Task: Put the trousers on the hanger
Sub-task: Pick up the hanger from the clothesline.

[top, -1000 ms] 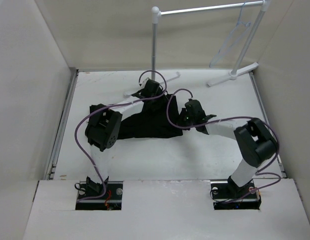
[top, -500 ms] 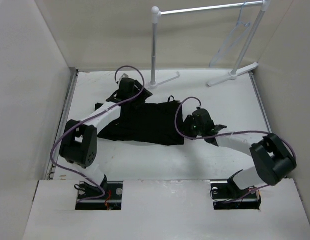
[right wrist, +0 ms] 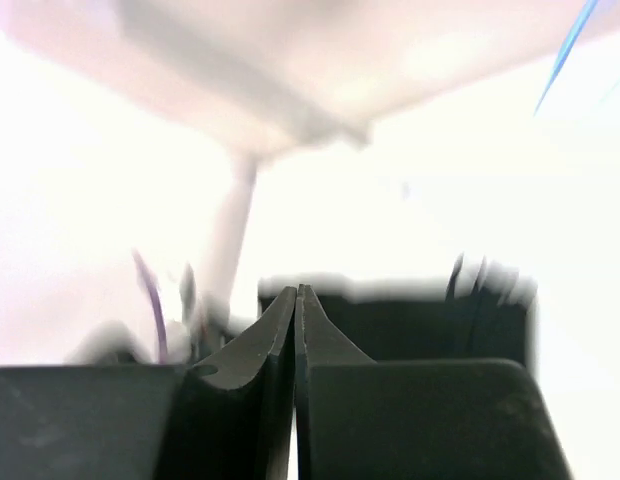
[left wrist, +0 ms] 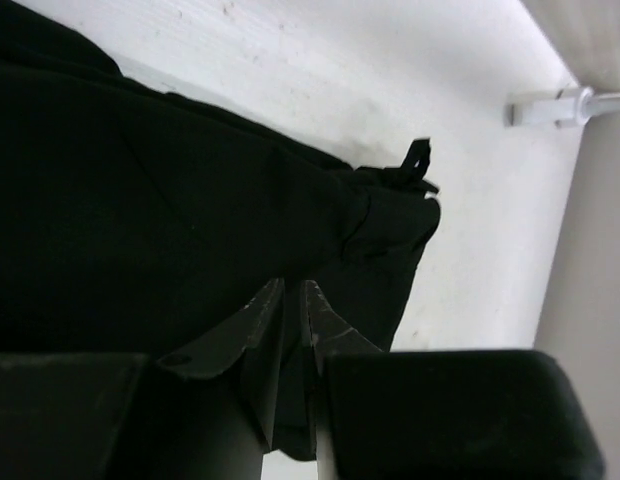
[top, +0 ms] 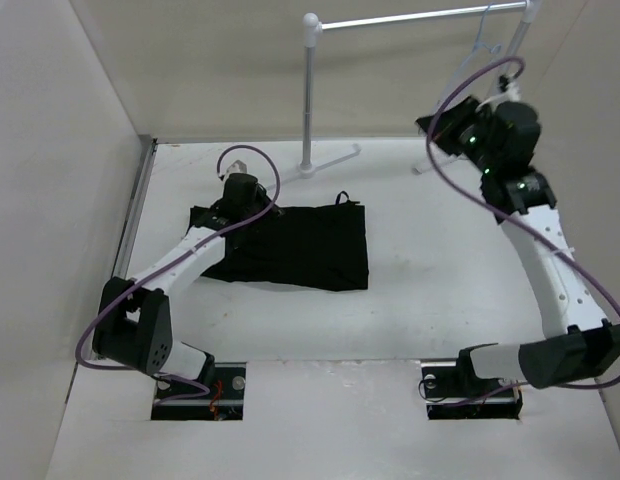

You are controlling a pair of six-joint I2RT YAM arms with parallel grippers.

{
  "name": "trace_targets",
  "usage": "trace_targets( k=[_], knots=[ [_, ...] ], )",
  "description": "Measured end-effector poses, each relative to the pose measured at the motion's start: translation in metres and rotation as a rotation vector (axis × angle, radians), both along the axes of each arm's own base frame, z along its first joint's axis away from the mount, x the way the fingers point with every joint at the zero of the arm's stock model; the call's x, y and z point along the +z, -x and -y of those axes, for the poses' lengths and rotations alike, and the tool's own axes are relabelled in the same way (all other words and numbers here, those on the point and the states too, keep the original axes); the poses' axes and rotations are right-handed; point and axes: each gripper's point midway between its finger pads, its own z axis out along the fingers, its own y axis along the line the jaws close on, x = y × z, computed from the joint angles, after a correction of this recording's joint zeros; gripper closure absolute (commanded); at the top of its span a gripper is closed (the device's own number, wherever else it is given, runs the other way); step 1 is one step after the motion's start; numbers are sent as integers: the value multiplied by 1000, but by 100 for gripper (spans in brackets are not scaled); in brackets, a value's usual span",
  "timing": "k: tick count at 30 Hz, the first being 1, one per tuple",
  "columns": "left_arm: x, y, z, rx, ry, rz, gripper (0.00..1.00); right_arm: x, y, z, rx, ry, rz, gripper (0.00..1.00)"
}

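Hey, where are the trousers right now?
In the top view, the trousers lie flat on the table, left of centre, with the left end effector above their far edge.

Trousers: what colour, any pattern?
Trousers are plain black, no pattern; top external shows it best.

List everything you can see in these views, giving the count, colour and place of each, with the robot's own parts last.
table: one, white, beneath everything
trousers: one, black, flat on the table, left of centre
rail stand: one, white, far edge
hanger: one, pale bluish, on the rail stand, far right
left gripper: one, black, nearly shut, above the trousers' far edge
right gripper: one, black, shut, raised near the hanger
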Motion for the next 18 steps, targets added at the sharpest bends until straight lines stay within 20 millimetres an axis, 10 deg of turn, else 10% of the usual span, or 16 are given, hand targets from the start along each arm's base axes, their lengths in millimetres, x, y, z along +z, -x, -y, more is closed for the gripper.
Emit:
trace_targets(
  k=[3, 7, 18],
  knots=[
    [-5, 11, 7, -37, -49, -7, 85, 47, -33, 53, -134, 13, 96, 72],
    [-15, 24, 13, -76, -83, -24, 78, 58, -72, 98, -245, 56, 97, 51],
    [-25, 31, 10, -81, -98, -53, 73, -27, -141, 112, -230, 181, -110, 44]
  ],
)
